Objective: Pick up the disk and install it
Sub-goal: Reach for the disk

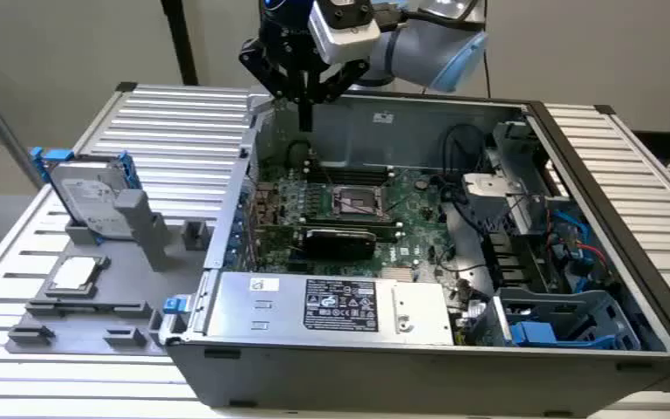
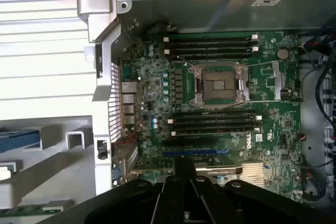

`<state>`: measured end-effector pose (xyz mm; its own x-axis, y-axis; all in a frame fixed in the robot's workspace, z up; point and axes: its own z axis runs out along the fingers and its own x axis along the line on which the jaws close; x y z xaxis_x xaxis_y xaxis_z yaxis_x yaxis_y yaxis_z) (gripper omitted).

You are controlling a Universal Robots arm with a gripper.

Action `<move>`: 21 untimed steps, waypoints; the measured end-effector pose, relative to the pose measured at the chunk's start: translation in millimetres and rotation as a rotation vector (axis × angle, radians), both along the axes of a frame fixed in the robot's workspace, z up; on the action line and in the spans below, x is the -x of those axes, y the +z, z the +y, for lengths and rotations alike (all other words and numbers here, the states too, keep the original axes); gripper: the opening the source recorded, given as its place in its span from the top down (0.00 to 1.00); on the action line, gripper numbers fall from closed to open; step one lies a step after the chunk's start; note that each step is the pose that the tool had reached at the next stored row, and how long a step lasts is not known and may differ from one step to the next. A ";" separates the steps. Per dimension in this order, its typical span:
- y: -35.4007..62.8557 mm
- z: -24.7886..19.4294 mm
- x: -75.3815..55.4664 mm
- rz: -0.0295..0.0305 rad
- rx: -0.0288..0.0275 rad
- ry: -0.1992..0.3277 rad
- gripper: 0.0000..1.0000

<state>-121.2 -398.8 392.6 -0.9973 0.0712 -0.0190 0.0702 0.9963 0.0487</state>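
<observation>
The disk (image 1: 88, 196) stands upright in a slot of the grey fixture (image 1: 102, 301) at the exterior view's left. It is silver-grey with a white label and blue rails. My gripper (image 1: 306, 112) hangs well to the right of it, over the back left corner of the open computer case (image 1: 428, 362). Its black fingers (image 2: 184, 182) are shut together and hold nothing. In the wrist view they point down at the green motherboard (image 2: 220, 108), and a blue strip (image 2: 18, 140) shows beside the case wall.
An empty CPU socket (image 1: 358, 202) sits on the motherboard. The grey labelled power-supply box (image 1: 329, 305) fills the case's front. A blue drive bay (image 1: 568, 323) and cables lie at the case's right. A small square silver chip (image 1: 73, 275) rests on the fixture.
</observation>
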 end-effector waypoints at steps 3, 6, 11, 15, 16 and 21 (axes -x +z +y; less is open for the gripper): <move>0.0 0.0 0.0 0.0000 0.0000 0.000 1.00; 0.0 0.0 0.0 0.0000 0.0000 0.000 1.00; 0.0 0.0 0.0 0.0000 0.0000 0.000 1.00; 0.0 0.0 2.4 0.0000 0.0000 0.000 1.00; 0.0 0.0 5.4 0.0001 0.0001 0.000 1.00; -0.1 0.0 28.1 -0.0001 -0.0002 0.000 1.00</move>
<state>-149.2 -398.8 392.5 -0.9973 0.0712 -0.0190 0.0702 0.9963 0.0489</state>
